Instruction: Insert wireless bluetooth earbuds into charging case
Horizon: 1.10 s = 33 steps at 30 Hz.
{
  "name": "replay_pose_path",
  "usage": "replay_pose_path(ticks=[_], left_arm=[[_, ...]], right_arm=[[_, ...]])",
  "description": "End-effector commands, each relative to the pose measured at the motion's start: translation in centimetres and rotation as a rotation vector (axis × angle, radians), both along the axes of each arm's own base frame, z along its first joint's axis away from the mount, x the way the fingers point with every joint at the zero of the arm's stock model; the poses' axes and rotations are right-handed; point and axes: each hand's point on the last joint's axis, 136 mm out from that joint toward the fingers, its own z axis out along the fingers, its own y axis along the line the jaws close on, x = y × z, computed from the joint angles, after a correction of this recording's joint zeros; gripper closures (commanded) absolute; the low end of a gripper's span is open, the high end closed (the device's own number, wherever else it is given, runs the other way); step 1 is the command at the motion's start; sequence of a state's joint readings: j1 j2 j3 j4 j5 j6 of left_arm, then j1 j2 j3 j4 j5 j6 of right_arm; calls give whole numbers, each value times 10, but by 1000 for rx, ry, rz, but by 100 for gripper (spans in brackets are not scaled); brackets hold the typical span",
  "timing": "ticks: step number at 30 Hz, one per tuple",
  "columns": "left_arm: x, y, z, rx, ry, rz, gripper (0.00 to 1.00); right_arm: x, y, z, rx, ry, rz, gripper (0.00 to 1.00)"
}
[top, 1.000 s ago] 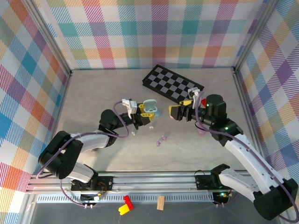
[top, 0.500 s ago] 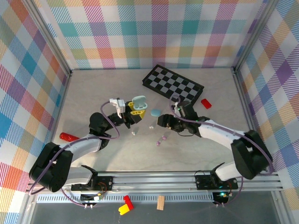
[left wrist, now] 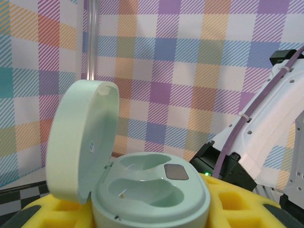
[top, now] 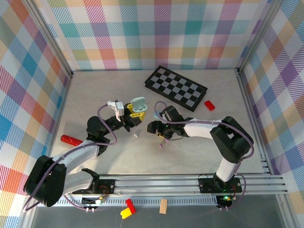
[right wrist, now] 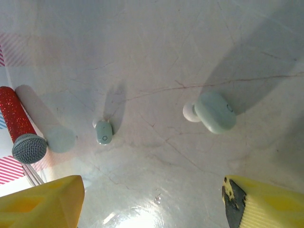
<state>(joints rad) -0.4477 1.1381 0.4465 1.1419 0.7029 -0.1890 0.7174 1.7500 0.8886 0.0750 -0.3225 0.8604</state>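
- A second ago the right gripper (top: 154, 126) hung high on the right near the checkerboard (top: 175, 88). It has since swung left and come down close to the table (top: 95, 90).
- With that arm gone from there, a red block (top: 209, 105) now shows beside the board's right corner.
- The left gripper (top: 133, 112) has carried its mint charging case (top: 138, 103) a little to the left. A red toy microphone (top: 71, 140), earlier hidden under the left arm, now lies bare.
- The left gripper is clamped on the case, which sits upright between the yellow pads (left wrist: 45, 209). The lid (left wrist: 83, 142) stands open and both wells look unfilled.
- The right gripper's yellow fingers (right wrist: 42, 202) stand wide apart, holding and touching nothing.
- In the right wrist view, a mint earbud (right wrist: 214, 111) lies on the table beyond those fingers. A second mint earbud (right wrist: 103, 132) lies to its left, well apart from it and nearer the microphone.
- Something small and purple lies on the table just beside the right gripper, on its near side.
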Motion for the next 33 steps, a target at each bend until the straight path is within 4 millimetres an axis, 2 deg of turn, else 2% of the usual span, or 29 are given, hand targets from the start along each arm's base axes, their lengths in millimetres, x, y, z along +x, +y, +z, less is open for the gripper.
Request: replay_pose_path(ticks=[1, 5, 8, 17, 25, 29, 33], left_arm=[[2, 4, -1, 31, -22, 33, 92], [3, 3, -1, 36, -9, 29, 94], [2, 3, 0, 32, -13, 23, 100], [-2, 1, -1, 21, -24, -3, 100], [-1, 5, 1, -1, -38, 23, 100], [-4, 2, 1, 8, -51, 2, 100], [2, 4, -2, 5, -48, 32, 100]], right_arm=[[13, 12, 7, 30, -15, -12, 24], [20, 14, 0, 14, -9, -23, 24], [25, 15, -4, 4, -8, -28, 24], [49, 8, -7, -101, -56, -23, 23], [66, 6, 5, -168, -133, 23, 23], [67, 3, 12, -192, -136, 19, 23], [59, 8, 11, -132, -61, -30, 23]])
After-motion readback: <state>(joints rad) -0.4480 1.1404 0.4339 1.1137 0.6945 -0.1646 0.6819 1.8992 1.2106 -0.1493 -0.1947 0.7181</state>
